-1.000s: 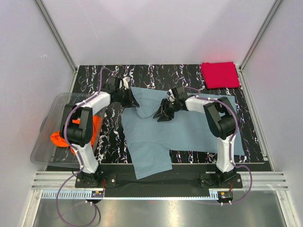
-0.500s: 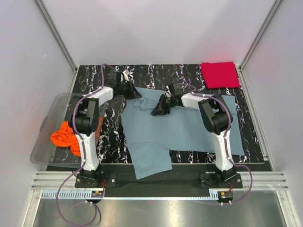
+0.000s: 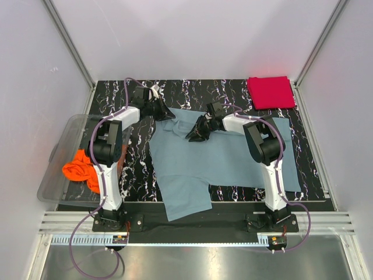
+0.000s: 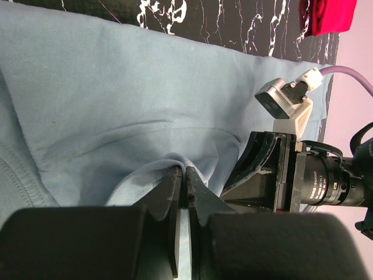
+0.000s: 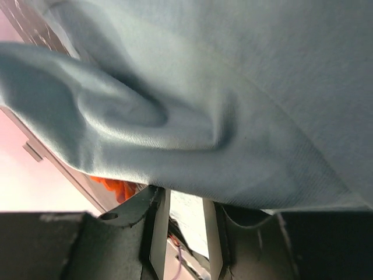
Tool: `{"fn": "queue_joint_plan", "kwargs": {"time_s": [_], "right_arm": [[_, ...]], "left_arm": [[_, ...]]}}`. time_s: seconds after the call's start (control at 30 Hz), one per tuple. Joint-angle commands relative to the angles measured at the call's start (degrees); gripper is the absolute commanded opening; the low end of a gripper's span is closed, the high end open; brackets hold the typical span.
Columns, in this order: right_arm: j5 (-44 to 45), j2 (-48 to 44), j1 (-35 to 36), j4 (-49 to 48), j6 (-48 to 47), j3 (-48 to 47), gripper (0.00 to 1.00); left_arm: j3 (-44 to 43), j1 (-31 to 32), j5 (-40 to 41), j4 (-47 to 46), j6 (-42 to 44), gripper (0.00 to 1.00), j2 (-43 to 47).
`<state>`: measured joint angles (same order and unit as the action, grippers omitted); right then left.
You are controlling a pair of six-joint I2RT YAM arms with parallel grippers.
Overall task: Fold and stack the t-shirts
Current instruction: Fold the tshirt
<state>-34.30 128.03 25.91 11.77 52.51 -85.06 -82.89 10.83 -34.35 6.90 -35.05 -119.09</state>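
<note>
Black marbled table (image 3: 192, 93) fills the white-walled cell, and the grey-blue t-shirt (image 3: 221, 157) lies spread across its middle, mostly flat, with one sleeve trailing toward 6 o'clock. It lies open like this because it is the shirt being folded.

At the shirt's 11 o'clock corner the left tool (image 4: 185, 175) is pinched tight on a small raised fold of the cloth, a hold that looks meant for lifting or dragging that edge. Along the 12 o'clock edge the right tool (image 5: 183, 204) sits low against the fabric. Its jaws stand apart with light showing between them, and the cloth drapes over the fingertips rather than clearly between them, so it seems to be working for a hold.

The crimson t-shirt (image 3: 270, 92) rests folded square at the table's 1 o'clock corner, probably the base of the stack. The orange t-shirt (image 3: 78, 169) lies crumpled in the clear plastic bin (image 3: 64, 131) at 9 o'clock, not yet folded.
</note>
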Motion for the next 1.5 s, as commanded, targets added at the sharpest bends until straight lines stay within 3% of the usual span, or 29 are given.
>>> {"fn": "queue_joint_plan", "kwargs": {"time_s": [0.0, 0.4, 0.53, 0.57, 0.67, 1.0, 1.47], "right_arm": [[4.94, 1.17, 0.10, -0.17, 4.26, -2.22, 0.35], [8.90, 2.05, 0.72, 0.18, 14.64, -1.69, 0.25], [8.82, 1.52, 0.63, 0.45, 13.85, -1.78, 0.13], [8.29, 1.52, 0.63, 0.53, 13.50, -1.95, 0.06], [7.06, -0.05, 0.54, 0.97, 11.30, -2.66, 0.00], [2.67, -6.21, -0.16, 9.14, 3.21, -2.66, 0.00], [-5.24, -7.26, -2.18, 14.86, -4.87, -1.61, 0.00]], "left_arm": [[-0.34, -0.46, -1.51, -2.59, -0.20, 0.08, 1.58], [1.06, -0.99, -1.86, -3.12, -1.25, 0.08, 2.02], [1.94, -1.25, -1.43, -2.50, -1.08, 0.07, 3.59], [2.29, -1.25, -0.99, -2.15, -0.99, 0.06, 3.86], [2.21, -1.42, 0.59, -0.13, -0.81, 0.06, 4.92], [2.64, -1.69, 2.45, 6.99, -1.51, 0.04, 8.52], [17.76, -1.43, 0.16, 9.71, 0.24, 0.05, 17.57]]}}
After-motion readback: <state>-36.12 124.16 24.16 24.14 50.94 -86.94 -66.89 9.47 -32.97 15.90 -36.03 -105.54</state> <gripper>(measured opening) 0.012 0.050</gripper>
